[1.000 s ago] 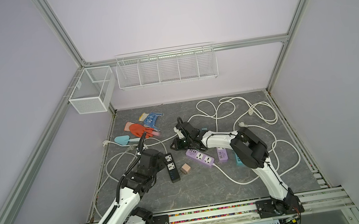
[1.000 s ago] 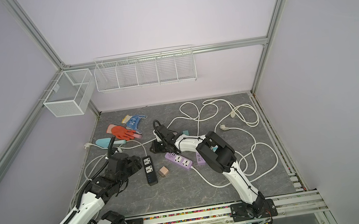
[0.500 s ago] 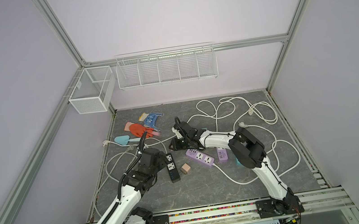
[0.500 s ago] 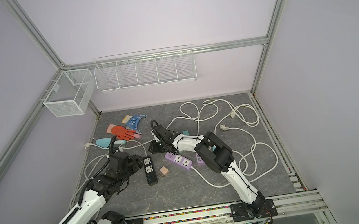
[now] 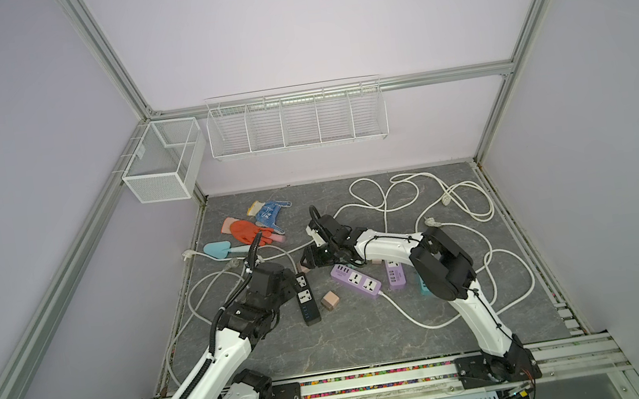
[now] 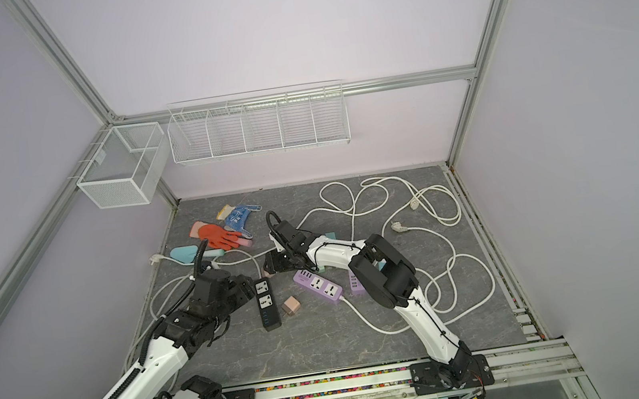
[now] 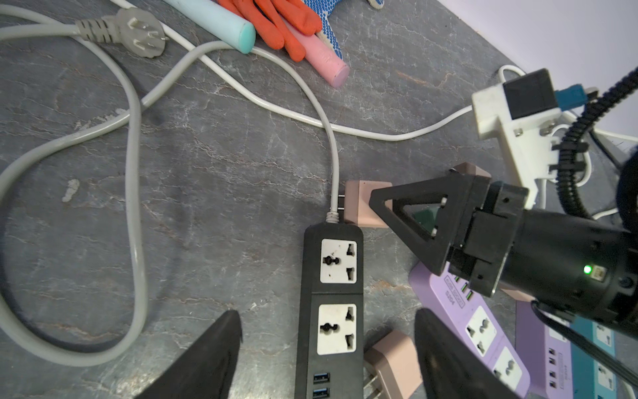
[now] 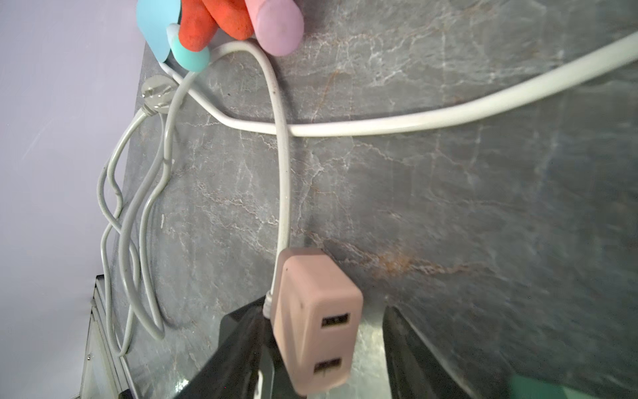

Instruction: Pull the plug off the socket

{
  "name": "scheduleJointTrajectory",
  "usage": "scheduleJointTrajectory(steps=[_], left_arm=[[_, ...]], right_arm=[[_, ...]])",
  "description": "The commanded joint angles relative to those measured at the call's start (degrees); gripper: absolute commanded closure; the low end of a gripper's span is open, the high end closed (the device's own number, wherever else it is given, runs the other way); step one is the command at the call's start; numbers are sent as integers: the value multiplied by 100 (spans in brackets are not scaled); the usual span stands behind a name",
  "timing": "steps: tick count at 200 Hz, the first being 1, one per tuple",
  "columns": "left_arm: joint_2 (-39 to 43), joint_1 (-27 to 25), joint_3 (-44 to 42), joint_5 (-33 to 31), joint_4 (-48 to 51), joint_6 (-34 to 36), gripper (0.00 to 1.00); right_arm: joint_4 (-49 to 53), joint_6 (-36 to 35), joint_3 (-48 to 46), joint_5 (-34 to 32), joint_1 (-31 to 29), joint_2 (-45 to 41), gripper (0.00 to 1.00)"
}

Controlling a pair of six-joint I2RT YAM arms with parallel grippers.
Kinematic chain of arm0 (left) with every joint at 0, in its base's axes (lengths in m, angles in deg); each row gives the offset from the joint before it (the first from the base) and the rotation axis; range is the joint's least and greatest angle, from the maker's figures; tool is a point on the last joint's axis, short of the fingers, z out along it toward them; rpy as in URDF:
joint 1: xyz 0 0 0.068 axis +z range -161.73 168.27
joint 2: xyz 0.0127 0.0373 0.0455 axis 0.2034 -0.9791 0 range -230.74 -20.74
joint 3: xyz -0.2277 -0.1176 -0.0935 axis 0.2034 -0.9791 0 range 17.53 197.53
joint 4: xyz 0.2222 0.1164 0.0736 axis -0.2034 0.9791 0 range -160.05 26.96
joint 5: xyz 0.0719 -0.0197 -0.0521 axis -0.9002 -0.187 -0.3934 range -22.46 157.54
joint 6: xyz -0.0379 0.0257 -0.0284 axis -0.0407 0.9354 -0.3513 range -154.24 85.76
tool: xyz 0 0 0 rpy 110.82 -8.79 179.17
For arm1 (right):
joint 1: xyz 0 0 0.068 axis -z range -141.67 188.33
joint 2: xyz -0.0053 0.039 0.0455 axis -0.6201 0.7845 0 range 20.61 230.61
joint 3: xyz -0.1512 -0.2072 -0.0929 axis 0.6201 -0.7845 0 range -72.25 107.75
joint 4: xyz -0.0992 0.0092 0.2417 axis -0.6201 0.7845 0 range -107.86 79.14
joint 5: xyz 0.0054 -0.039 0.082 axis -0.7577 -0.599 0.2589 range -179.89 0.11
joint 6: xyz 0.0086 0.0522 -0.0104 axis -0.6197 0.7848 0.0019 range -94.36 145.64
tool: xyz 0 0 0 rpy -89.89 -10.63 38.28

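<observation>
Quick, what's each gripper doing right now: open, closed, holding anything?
Left gripper: open, fingers straddling the black power strip, holding nothing.
Right gripper: open, pink plug lying unclamped between its fingers.

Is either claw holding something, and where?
Nothing seems gripped: the right gripper stands open around the pink adapter; the left gripper hangs open over the black power strip.

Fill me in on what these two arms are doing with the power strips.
The right pincer stands open around a pink USB charger. The charger lies on the table beside the cable end of the black power strip with its prongs bare, so it is out of the socket. The left pincer is open too, with one finger on either side of that strip.
</observation>
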Motion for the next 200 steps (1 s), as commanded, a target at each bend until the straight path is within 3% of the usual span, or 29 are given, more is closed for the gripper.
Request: scheduleJointTrajectory(steps=[1,79,94,146,200], left_arm=[[23,71,259,-168,155,168,20],[63,249,530,-195,219,335,17],[10,275,512,-169,122,341,16],[-107,408,442,-89,76,172,16],[22,606,246,-42,185,90,15]], right_arm=[[167,-267,-184,-119,32,-763,37],[491,-747,-1134,-304,530,-2272,24],[863,-804,-876,-226,457,-2088,23],[382,-468,-288,384,17,-1038,31],[464,-458,629,524,-241,-36,32]])
